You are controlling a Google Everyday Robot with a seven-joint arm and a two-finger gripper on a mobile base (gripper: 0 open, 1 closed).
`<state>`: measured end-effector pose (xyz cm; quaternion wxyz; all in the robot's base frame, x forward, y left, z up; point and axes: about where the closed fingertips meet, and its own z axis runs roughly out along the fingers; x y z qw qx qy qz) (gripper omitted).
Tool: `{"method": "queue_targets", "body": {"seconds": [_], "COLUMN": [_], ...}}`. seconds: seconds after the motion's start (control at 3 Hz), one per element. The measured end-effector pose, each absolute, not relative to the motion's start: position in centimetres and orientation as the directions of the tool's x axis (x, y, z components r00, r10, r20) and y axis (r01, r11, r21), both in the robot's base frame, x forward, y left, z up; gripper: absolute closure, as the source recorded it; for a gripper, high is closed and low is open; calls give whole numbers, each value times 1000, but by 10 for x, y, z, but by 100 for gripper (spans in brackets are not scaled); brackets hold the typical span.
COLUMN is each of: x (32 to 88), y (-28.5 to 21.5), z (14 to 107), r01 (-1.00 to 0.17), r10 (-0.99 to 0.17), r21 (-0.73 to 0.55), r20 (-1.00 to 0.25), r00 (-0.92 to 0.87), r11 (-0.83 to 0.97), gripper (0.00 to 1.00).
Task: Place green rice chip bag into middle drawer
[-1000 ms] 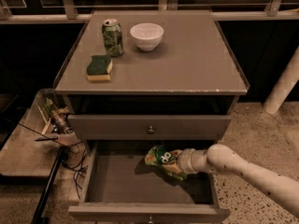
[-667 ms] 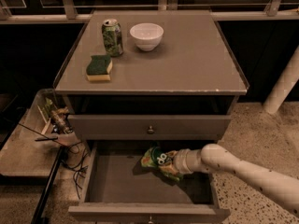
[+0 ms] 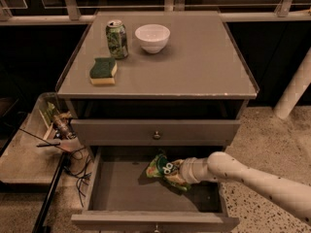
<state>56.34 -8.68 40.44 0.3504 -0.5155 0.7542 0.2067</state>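
The green rice chip bag [image 3: 164,169] is a crinkly light-green foil bag with a dark-green round logo. It hangs just above the floor of the open middle drawer [image 3: 119,191], at the drawer's right of centre near the back. My gripper [image 3: 179,174] reaches in from the right at the end of the white arm and is opening at the bag's right end. The bag hides most of the fingers. The bag casts a shadow on the grey drawer floor.
On the cabinet top [image 3: 204,67] stand a green soda can [image 3: 117,39], a white bowl [image 3: 152,38] and a green-topped yellow sponge [image 3: 103,71]. A shut drawer front with a knob [image 3: 156,134] overhangs the open drawer. A cluttered tray [image 3: 54,125] and cables lie left; a white pole [image 3: 294,91] stands right.
My arm has moved a little to the left and deeper over the drawer, carrying the bag with it. Nothing on the cabinet top has moved.
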Motion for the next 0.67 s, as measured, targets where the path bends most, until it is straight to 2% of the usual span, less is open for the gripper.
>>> {"method": "queue_targets", "body": {"seconds": [0.67], "x": [563], "y": [-87], "z": [404], "r01": [-922], "r10": [-633], "r21": [-49], "r20": [-742], "r00": [-223], "r11": [383], "gripper": [34]}}
